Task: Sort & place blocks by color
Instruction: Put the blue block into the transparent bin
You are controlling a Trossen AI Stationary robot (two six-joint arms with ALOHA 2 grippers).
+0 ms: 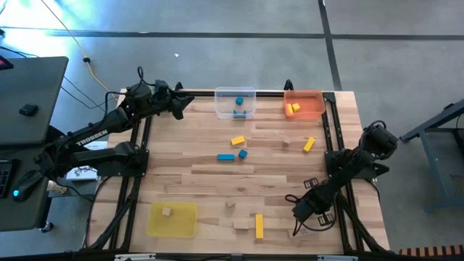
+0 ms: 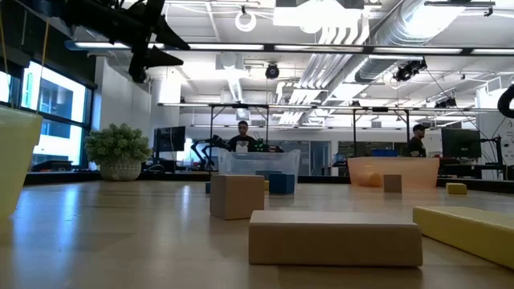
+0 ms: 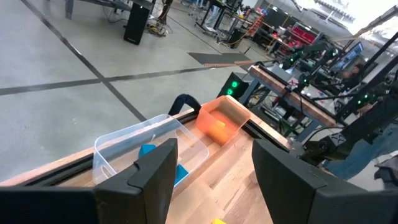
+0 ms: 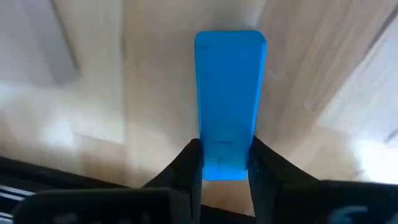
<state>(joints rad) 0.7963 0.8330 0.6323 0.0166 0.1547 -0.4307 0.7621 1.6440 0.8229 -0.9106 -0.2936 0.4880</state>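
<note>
At the table's near right, my right gripper [image 1: 301, 210] is shut on a blue bar block [image 4: 229, 93]; in the high view the arm hides this block. My left gripper [image 1: 190, 101] hangs open and raised at the far left, next to the clear tray [image 1: 235, 94] with blue blocks in it. Loose blocks lie mid-table: a yellow one [image 1: 238, 141], a blue bar [image 1: 225, 156], a blue cube [image 1: 242, 154], another yellow one [image 1: 309, 144]. Near the front edge are plain wood blocks [image 1: 241, 224] and a yellow bar [image 1: 259, 225]. My right gripper pinches the blue bar's near end [image 4: 225, 163] between its two fingers, one on each long side. The fingers come steeply from above. The rest of the bar reaches out beyond the fingertips over the tabletop; whether it is lifted clear I cannot tell.
An orange tray [image 1: 304, 114] with yellow blocks stands at the far right. A yellow tray [image 1: 172, 226] with one wood block sits at the near left. Black frame rails run along the left, right and far sides. A potted green plant [image 2: 118, 148] shows in the low view.
</note>
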